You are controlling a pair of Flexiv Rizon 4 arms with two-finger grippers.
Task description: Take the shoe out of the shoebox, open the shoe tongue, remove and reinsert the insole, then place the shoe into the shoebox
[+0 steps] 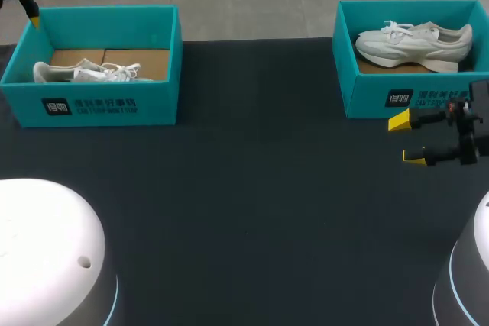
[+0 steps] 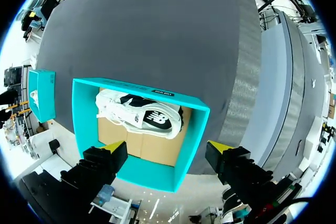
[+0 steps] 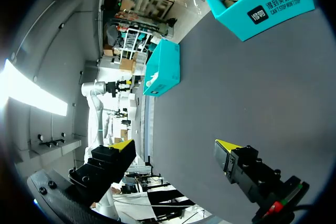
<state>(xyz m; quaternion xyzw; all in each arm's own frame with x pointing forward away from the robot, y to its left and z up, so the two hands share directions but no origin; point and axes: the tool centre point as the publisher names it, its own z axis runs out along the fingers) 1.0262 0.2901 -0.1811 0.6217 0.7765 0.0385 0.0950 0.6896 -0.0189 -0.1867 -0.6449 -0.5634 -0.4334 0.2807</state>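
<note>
"Where's the left gripper (image 2: pixel 168 148)?"

"Above the far wall of the left shoebox (image 1: pixel 99 104), pointing down into it. Its fingers (image 2: pixel 107 156) are spread wide and hold nothing."

"And the shoe (image 2: pixel 139 116)?"

"It's lying inside that box, ahead of the gripper."

"The right gripper (image 1: pixel 407 140)?"

"Well apart from the left shoebox, across the table (image 1: pixel 252 211). It's held level with its tips apart and empty, just beside the front of a second shoebox (image 1: pixel 367 101) holding another shoe (image 1: pixel 412 43)."

Bright, even light (soft shadows) across the table (image 1: pixel 244 188).
</note>
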